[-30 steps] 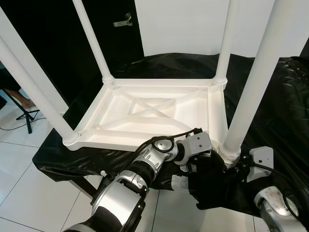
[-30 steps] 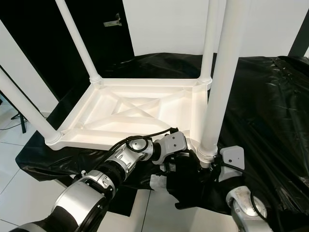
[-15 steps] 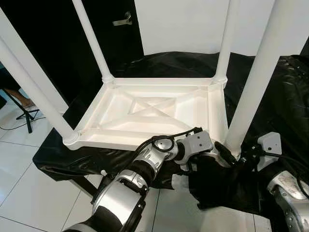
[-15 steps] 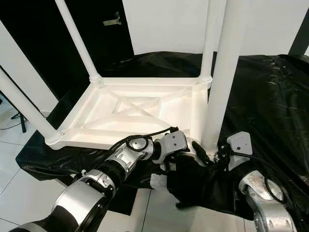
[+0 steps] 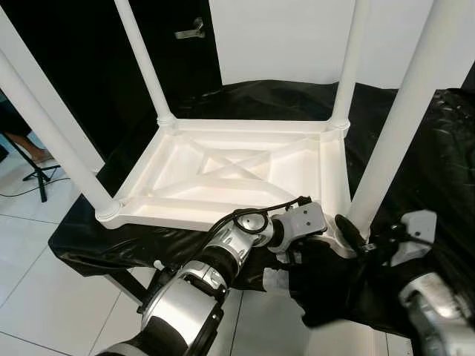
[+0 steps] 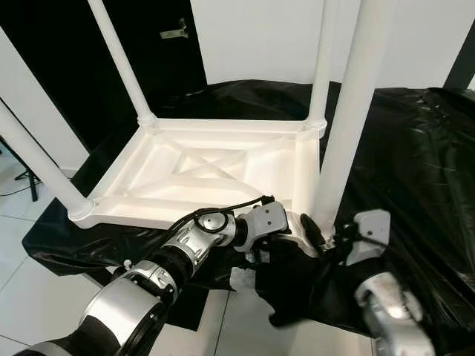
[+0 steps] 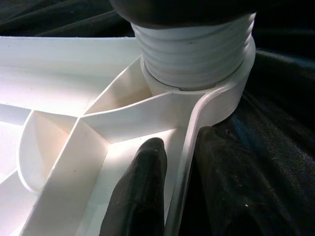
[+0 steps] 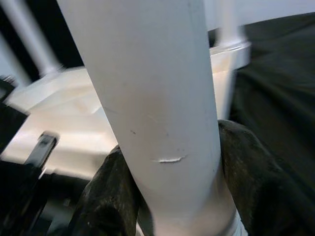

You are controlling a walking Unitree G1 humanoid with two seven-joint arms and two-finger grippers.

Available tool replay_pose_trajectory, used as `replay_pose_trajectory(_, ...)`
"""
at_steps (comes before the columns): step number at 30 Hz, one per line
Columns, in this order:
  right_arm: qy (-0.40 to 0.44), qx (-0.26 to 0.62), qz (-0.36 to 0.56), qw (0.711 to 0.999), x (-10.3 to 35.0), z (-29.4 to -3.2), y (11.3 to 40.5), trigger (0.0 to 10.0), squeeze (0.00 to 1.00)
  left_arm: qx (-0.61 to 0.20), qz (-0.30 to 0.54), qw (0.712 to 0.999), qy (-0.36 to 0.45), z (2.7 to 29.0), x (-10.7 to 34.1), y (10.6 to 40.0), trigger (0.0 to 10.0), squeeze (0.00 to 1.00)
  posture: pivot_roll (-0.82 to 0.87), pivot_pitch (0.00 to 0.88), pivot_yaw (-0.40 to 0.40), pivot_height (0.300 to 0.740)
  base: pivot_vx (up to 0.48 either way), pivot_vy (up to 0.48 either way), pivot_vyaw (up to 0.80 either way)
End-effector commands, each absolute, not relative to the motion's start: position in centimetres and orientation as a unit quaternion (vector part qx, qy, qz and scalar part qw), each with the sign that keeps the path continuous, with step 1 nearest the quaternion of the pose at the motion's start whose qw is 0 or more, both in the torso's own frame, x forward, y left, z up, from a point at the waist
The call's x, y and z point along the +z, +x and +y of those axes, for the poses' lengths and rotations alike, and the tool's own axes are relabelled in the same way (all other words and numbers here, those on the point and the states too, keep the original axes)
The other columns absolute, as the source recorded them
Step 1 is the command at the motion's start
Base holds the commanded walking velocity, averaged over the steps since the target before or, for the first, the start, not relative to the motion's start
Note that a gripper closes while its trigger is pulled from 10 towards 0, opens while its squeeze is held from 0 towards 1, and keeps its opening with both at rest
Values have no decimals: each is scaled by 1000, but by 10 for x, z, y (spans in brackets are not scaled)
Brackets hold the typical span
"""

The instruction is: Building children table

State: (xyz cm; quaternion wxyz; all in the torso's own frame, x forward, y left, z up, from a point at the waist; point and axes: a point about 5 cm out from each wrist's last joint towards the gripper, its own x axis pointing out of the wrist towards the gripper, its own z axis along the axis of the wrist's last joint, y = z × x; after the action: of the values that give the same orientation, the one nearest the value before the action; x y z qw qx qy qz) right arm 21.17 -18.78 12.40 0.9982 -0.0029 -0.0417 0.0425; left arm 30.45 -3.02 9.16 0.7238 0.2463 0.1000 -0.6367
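A white children's table (image 5: 237,167) lies upside down on a black-covered surface, its four legs pointing up. My left gripper (image 5: 323,239) is shut on the tabletop's rim (image 7: 189,147) at the near right corner, with one finger (image 7: 142,191) inside the rim and the other outside. Just beyond it the ribbed base (image 7: 194,54) of the near right leg (image 5: 404,119) sits in its corner socket. My right gripper (image 8: 172,142) is shut around that leg (image 8: 157,98) low down, a finger (image 8: 106,196) on each side.
Black plastic sheeting (image 5: 438,156) covers the work surface and hangs over its front edge. White floor tiles (image 5: 44,282) lie to the left, with a tripod foot (image 5: 33,182) and a person's foot (image 5: 30,157). A black door with a handle (image 5: 189,31) stands behind.
My right wrist has swung up and to the right around the near right leg, and one of its fingers now shows beside the leg's base. The left arm has not moved.
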Motion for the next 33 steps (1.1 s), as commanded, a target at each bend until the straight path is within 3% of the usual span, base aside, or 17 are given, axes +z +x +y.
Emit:
replay_pose_trajectory(1,15,-10,-33,999,120,-196,209,0,0,-500,165,804,276,-12,50,302,10000,0,33,0,83,740,0,0,0)
replay_pose_trajectory(12,1,-53,-30,998,118,-196,208,0,0,-501,166,803,276,-12,49,301,10000,0,37,0,83,740,0,0,0)
replay_pose_trajectory(13,-4,-48,-31,998,118,-196,208,10000,0,-501,166,803,276,-12,49,301,10000,0,36,0,83,740,0,0,0)
replay_pose_trajectory(14,-8,-44,-31,999,118,-196,209,10000,0,-501,167,804,276,-12,49,301,10000,0,35,0,84,740,0,0,0)
replay_pose_trajectory(15,-13,-33,-31,999,117,-195,209,10000,275,-500,167,804,276,-12,49,301,10000,0,34,0,82,740,0,0,0)
replay_pose_trajectory(16,-13,-33,-31,999,117,-195,209,10000,275,-500,167,804,276,-12,49,301,10000,0,34,0,82,740,0,0,0)
replay_pose_trajectory(17,-17,-26,-31,999,117,-195,209,10000,1000,-500,167,804,276,-12,49,301,10000,0,34,0,82,740,0,0,0)
replay_pose_trajectory(22,-52,19,-36,998,120,-211,214,10000,1000,-499,167,805,275,-12,49,301,10000,0,32,0,83,740,0,0,0)
replay_pose_trajectory(23,-57,32,-36,997,121,-212,215,10000,600,-499,168,805,275,-12,49,301,10000,0,32,0,82,740,0,0,0)
replay_pose_trajectory(24,-57,32,-36,997,121,-212,215,10000,600,-499,168,805,275,-12,49,301,10000,0,32,0,82,740,0,0,0)
replay_pose_trajectory(25,-62,56,-42,996,124,-212,216,10000,0,-500,169,804,275,-12,48,300,10000,0,32,0,81,740,0,0,0)
replay_pose_trajectory(26,-62,56,-42,996,124,-212,216,10000,0,-500,169,804,275,-12,48,300,10000,0,32,0,81,740,0,0,0)
replay_pose_trajectory(29,-92,163,-56,981,137,-205,217,10000,0,-501,173,803,273,-12,45,297,10000,0,26,0,81,740,0,0,0)
replay_pose_trajectory(33,-105,197,-49,974,138,-204,217,10000,0,-502,173,802,273,-12,44,297,10000,0,22,0,81,740,0,0,0)
